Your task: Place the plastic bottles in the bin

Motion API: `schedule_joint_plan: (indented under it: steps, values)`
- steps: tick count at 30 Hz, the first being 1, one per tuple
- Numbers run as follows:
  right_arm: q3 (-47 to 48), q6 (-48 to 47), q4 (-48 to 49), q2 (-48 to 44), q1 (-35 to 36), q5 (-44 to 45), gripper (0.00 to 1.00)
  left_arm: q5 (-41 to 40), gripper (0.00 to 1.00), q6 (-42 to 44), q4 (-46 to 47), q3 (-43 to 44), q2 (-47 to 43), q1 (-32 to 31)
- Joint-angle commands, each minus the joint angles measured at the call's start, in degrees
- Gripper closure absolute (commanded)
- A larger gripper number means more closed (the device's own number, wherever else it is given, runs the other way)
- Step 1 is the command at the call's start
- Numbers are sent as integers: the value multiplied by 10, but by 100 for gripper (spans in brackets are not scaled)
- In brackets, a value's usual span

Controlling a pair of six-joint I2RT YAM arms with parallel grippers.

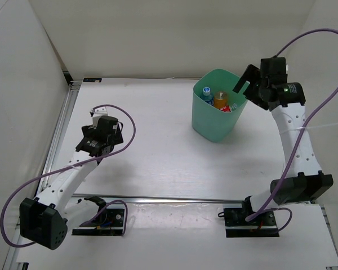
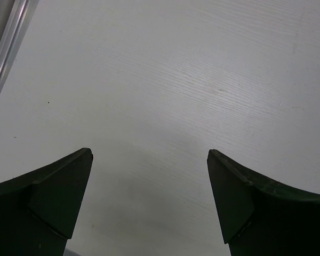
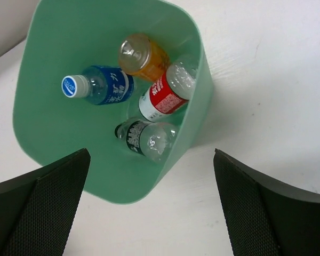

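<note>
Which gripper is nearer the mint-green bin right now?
Right. The right gripper hangs just above the bin at its right rim, jaws open; the left gripper sits far off to the bin's left, over the table.

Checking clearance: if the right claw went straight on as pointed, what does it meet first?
Right claw looks aimed into the bin; first contact likely the dark-label bottle by the near wall. Depth unclear.

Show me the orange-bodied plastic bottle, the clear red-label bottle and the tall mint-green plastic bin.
Orange-bodied plastic bottle (image 3: 153, 61): right wrist view, orange side.
Clear red-label bottle (image 3: 162, 96): right wrist view, red label.
Tall mint-green plastic bin (image 3: 42, 120): right wrist view, inner wall.
</note>
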Motion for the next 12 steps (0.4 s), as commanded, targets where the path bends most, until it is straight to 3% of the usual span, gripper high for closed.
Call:
schedule_joint_plan:
  steps: [1,8,12]
  values:
    - [33,57,-37,-16,-24,2,0,-6,0,-1,-2,25,7,4]
    - [-17,12,-14,-51,-40,38,0,-23,0,-19,-8,25,19,4]
    - [-38,-2,6,-63,-40,53,0,-137,0,-41,-13,25,24,4]
